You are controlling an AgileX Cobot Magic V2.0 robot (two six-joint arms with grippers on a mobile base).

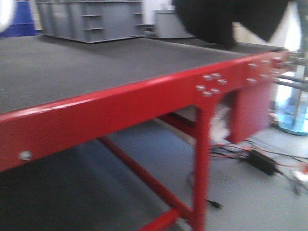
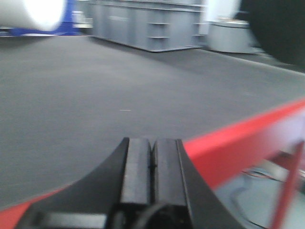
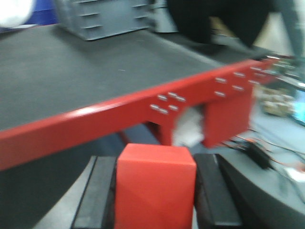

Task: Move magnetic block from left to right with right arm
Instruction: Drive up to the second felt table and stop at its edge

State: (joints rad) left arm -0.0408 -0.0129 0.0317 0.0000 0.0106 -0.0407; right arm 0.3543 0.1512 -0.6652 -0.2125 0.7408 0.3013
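Observation:
The magnetic block, a plain matte red cube, fills the bottom centre of the right wrist view. My right gripper is shut on the block, one black finger pressed against each side. Beyond it lies the table's glossy red front edge, with the dark grey table top behind. In the left wrist view my left gripper is shut, pads together with nothing between them, over the near edge of the table top. Neither gripper appears in the exterior view, and all views are blurred.
A grey plastic crate stands at the table's far side, next to a smaller grey container. A large black shape hangs at the upper right. Under the table are red legs, with cables and a black adapter on the floor.

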